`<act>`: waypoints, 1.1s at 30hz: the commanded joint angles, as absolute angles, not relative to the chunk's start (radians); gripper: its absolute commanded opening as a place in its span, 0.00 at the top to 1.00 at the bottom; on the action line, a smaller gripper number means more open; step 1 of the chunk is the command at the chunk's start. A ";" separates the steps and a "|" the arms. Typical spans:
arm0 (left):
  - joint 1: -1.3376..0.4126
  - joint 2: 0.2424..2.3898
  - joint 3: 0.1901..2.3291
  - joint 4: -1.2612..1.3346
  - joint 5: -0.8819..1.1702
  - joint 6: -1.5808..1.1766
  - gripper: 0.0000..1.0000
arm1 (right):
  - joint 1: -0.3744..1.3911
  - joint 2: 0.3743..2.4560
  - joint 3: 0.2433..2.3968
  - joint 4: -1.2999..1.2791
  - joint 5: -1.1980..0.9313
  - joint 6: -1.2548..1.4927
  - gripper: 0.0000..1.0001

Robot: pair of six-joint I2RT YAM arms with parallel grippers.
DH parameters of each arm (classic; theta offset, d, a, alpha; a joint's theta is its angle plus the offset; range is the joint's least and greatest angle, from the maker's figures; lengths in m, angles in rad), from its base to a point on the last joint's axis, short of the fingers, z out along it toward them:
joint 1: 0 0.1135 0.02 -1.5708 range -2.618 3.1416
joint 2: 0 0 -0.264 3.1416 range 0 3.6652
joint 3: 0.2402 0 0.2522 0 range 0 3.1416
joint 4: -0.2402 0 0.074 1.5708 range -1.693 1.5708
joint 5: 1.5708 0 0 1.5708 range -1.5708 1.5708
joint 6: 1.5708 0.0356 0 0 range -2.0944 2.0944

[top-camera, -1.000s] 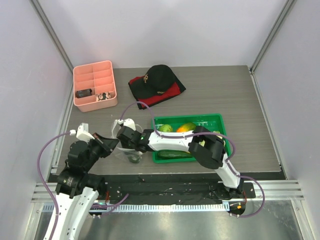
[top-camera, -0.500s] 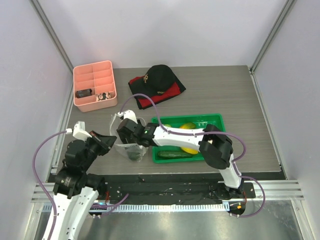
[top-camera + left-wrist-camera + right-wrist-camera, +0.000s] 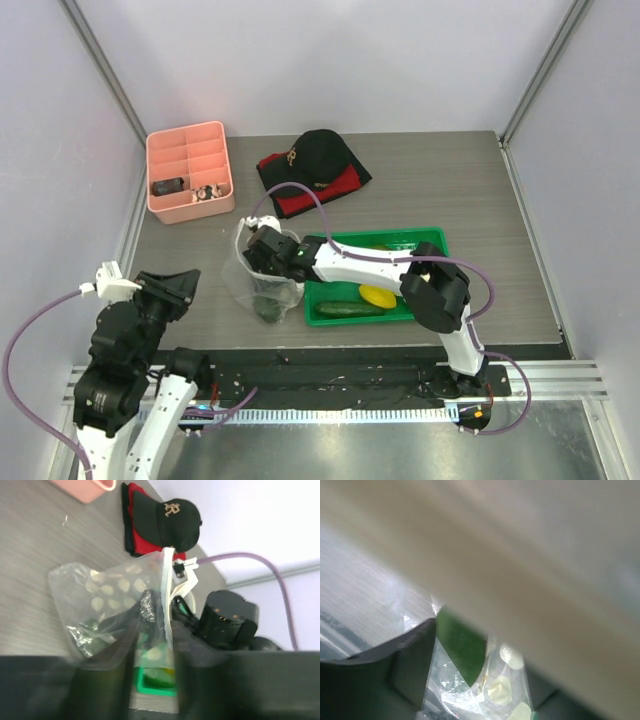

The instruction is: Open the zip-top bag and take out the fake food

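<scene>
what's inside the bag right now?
Whitish round pieces and a dark green piece low in the bag. The right gripper covers its top, so anything there is hidden.

This was a robotics lab test cell. A grey table (image 3: 480,200) stood boxed in by plain pale walls (image 3: 330,60) on three sides, with metal posts (image 3: 545,65) rising at its far corners. Along the table's near edge ran a metal rail (image 3: 560,378) carrying two white arms (image 3: 440,300) trailing purple cables (image 3: 240,556). Staged props lay on the table: a pink box (image 3: 188,170) at its far left, a cap (image 3: 318,155) at its far middle, and a tray (image 3: 425,238) of fake food (image 3: 377,296) nearer the rail.
</scene>
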State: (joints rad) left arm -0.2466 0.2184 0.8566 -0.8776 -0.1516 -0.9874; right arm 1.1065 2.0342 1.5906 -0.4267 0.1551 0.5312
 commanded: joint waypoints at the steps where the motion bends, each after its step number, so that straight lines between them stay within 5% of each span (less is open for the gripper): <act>1: -0.244 0.273 0.766 -1.029 -0.239 -1.176 0.84 | 1.092 1.954 1.583 -0.388 0.074 0.572 0.34; 2: -0.245 0.288 0.740 -1.028 -0.232 -1.227 0.94 | 1.092 1.953 1.585 -0.390 0.072 0.577 0.36; 6: -0.244 0.333 0.573 -0.921 -0.140 -1.307 0.99 | 1.091 1.941 1.592 -0.408 0.081 0.557 0.71; 9: -0.245 0.360 0.507 -0.888 -0.117 -1.348 1.00 | 1.092 1.947 1.595 -0.439 0.087 0.537 0.80; 33: -0.247 0.733 0.173 -0.252 0.081 -1.434 1.00 | 1.163 1.931 1.525 -0.463 -0.089 0.555 0.69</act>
State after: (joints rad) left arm -0.2466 0.7261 0.1856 -0.3698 0.0799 -1.4155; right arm 1.1374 2.0022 1.5211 -0.4385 -0.0475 0.5526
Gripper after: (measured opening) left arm 0.003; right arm 0.280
